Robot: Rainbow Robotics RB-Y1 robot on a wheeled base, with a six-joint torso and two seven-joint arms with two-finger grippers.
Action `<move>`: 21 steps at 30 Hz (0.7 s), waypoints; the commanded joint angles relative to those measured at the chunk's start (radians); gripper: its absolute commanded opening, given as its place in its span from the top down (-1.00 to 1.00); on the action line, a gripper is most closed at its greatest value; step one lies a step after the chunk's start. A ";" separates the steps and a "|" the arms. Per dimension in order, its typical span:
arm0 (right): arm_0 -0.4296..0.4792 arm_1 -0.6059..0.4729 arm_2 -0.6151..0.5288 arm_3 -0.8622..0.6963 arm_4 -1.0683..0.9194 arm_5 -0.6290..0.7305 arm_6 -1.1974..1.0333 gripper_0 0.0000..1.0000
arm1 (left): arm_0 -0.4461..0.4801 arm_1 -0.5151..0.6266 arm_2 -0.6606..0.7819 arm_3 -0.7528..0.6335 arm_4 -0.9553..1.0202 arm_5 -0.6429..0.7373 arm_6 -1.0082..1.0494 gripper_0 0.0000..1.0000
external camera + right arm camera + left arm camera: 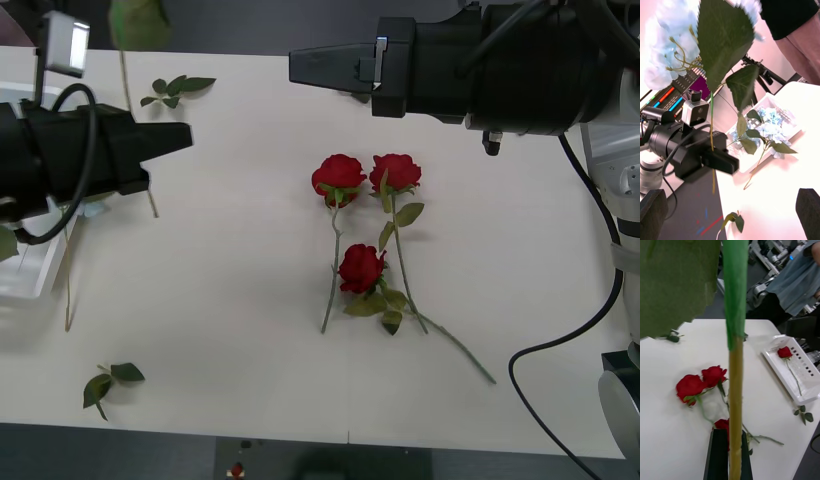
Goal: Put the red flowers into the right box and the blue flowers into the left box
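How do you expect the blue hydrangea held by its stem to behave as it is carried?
Probably top-heavy: the left pincer grips the thin stem low down, while the blue hydrangea head sits high above. The long stem may sway. The big leaf looks soft and could catch on the left box rim.

Robotics lab: tripod (765,73), other robot arms (765,287).

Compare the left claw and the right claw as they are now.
The left claw is shut on a blue flower's stem, holding it upright above the table; the right claw is open and holds nothing. The left claw sits near the left box, while the right claw reaches over the table's far side beyond the red flowers. Both have black fingers.
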 commanded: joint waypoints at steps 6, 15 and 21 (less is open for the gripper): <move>-0.015 -0.018 0.000 -0.013 0.139 0.085 -0.121 -1.00 | 0.131 0.179 0.253 -0.007 0.020 0.132 0.016 1.00; -0.015 -0.035 -0.002 -0.013 0.368 0.314 -0.371 -1.00 | 0.191 0.280 0.345 0.180 -0.043 0.128 0.005 1.00; -0.015 -0.038 0.000 -0.013 0.567 0.481 -0.475 -1.00 | 0.194 0.346 0.346 0.347 -0.133 0.097 -0.007 1.00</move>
